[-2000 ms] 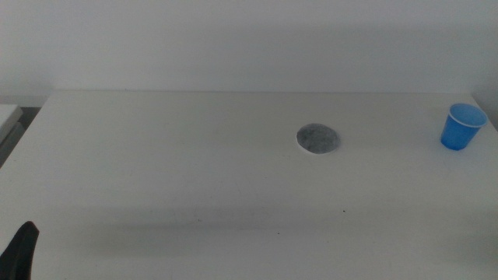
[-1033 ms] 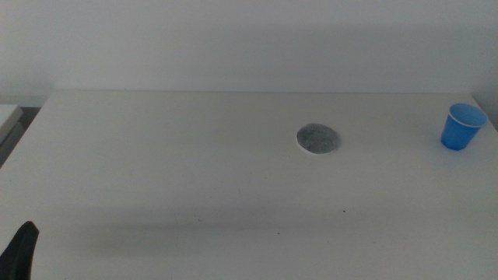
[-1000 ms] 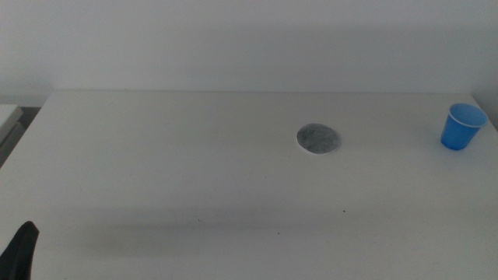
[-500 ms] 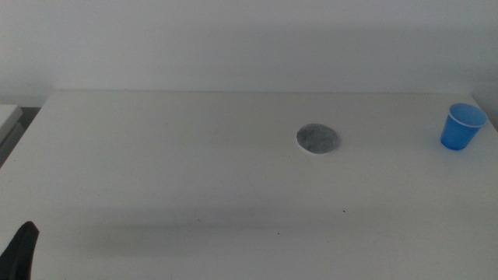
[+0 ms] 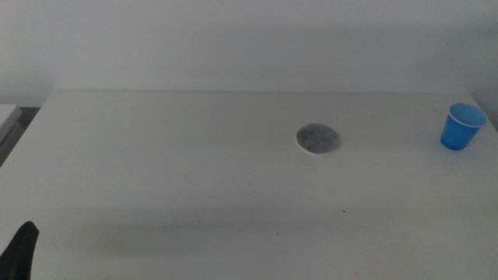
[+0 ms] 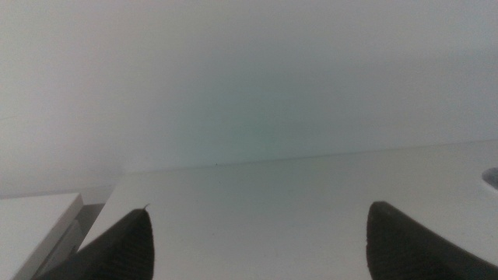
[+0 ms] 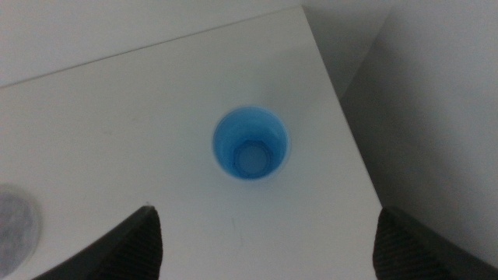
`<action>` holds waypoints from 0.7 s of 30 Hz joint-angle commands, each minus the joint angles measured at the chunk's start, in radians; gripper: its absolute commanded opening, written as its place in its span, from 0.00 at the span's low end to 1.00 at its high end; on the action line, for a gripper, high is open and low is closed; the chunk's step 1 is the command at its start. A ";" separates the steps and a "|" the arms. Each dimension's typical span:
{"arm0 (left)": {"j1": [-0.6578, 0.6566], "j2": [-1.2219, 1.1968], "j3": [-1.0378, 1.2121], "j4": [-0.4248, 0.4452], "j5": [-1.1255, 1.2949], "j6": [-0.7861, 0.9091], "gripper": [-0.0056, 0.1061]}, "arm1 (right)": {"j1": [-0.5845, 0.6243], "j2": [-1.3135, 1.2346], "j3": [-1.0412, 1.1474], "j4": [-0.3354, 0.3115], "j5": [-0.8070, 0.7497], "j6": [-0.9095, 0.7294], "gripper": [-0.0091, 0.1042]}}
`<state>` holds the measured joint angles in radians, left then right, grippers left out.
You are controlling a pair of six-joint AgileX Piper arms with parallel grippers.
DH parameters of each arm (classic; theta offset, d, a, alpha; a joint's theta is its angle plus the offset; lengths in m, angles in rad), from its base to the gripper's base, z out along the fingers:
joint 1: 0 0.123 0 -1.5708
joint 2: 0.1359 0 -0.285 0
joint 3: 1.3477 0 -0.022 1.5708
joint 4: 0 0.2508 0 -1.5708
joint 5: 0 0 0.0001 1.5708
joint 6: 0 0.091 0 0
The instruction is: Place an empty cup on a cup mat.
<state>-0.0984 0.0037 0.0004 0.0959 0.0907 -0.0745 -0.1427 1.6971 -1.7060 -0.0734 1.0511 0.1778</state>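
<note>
The blue cup stands upright near the table's right edge, and from above it shows empty. The round grey cup mat lies flat near the table's middle, well left of the cup; its edge shows in the right wrist view. My right gripper hovers above the cup, open, with its jaws spread wider than the cup and holding nothing. It does not appear in the middle view. My left gripper waits open at the table's near left corner, only one dark tip showing there.
The white table ends just right of the cup, with a drop to the floor. A white ledge sits beyond the table's left edge. A pale wall runs behind the table.
</note>
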 commanded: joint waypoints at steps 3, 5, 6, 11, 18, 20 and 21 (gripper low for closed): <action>-0.001 -0.004 0.000 -0.007 -0.005 -0.003 0.89 | -0.072 0.148 -0.086 0.073 0.000 -0.046 0.90; -0.001 -0.004 0.000 -0.007 -0.005 -0.003 0.89 | -0.089 0.217 -0.106 0.089 -0.003 -0.055 0.90; -0.001 -0.004 0.000 -0.007 -0.005 -0.003 0.89 | -0.095 0.248 -0.111 0.091 -0.006 -0.058 0.90; -0.001 -0.004 0.000 -0.007 -0.005 -0.003 0.89 | -0.096 0.373 -0.117 0.099 -0.078 -0.074 0.90; -0.001 -0.004 0.000 -0.007 -0.005 -0.003 0.89 | -0.096 0.492 -0.117 0.104 -0.151 -0.079 0.69; -0.001 -0.004 0.000 -0.007 -0.005 -0.003 0.89 | -0.096 0.516 -0.117 0.104 -0.184 -0.082 0.41; -0.001 -0.004 0.000 -0.007 -0.005 -0.003 0.89 | -0.096 0.520 -0.117 0.104 -0.200 -0.087 0.28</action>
<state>-0.0984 0.0037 0.0004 0.0959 0.0907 -0.0745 -0.2324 2.2116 -1.8160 0.0322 0.8862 0.1032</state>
